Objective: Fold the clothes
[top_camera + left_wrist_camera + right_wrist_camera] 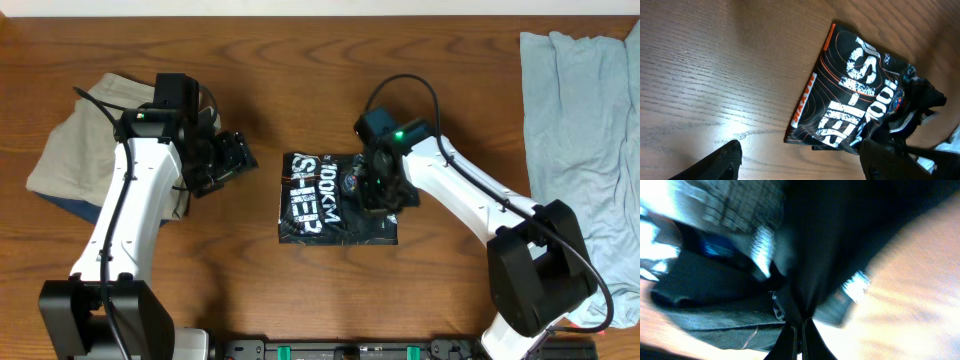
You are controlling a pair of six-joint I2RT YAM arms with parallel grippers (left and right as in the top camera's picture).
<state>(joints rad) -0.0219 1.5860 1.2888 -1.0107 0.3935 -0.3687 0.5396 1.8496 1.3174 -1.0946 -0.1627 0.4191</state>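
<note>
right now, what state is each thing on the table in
black jersey, folded into a compact rectangle, one edge bunched up
right gripper, shut on the black jersey's bunched edge
left gripper, open, empty, clear of the black jersey
khaki shorts, loosely folded
light blue garment, spread out, unfolded

We take this for a robot lab or test bench, not a home: a left arm and a right arm, white and black with loose cables, rise from the near edge of a wood-grain table, where a black jersey, khaki shorts and a blue cloth lie.
</note>
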